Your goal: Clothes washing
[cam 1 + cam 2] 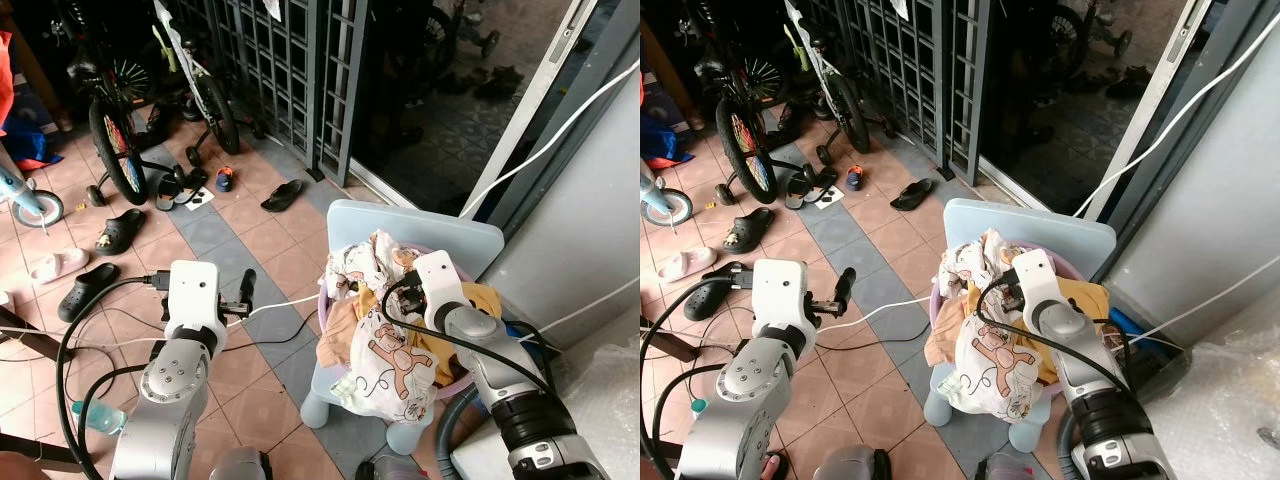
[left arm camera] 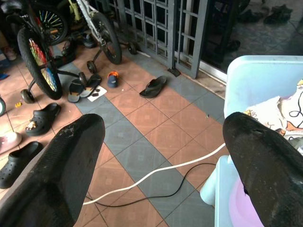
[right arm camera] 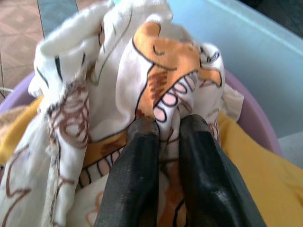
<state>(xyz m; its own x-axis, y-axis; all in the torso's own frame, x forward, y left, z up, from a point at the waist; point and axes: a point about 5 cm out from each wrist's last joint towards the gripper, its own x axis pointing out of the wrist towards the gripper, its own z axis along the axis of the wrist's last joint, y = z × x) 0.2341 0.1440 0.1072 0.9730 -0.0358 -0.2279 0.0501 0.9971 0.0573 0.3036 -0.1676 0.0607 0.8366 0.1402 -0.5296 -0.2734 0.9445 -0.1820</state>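
Note:
A pile of clothes (image 1: 385, 335) fills a purple basin (image 1: 322, 300) that stands on a light blue plastic chair (image 1: 420, 225). My right gripper (image 3: 165, 125) is down in the top of the pile, shut on a white cloth with orange and brown cartoon prints (image 3: 142, 80), which bunches up between its black fingers (image 3: 137, 156). To the left of the chair my left gripper (image 2: 163, 132) hangs open over the tiled floor with nothing between its fingers (image 2: 71, 156). The chair's edge (image 2: 258, 80) lies just beyond its right finger.
Bicycles (image 1: 115, 130) lean by a dark metal gate (image 1: 290, 70) at the back left. Sandals and shoes (image 1: 120, 230) lie scattered on the tiles. A white cable (image 1: 280, 302) and a black one cross the floor. A water bottle (image 1: 95, 415) lies beside my left arm. A grey wall (image 1: 590, 220) stands on the right.

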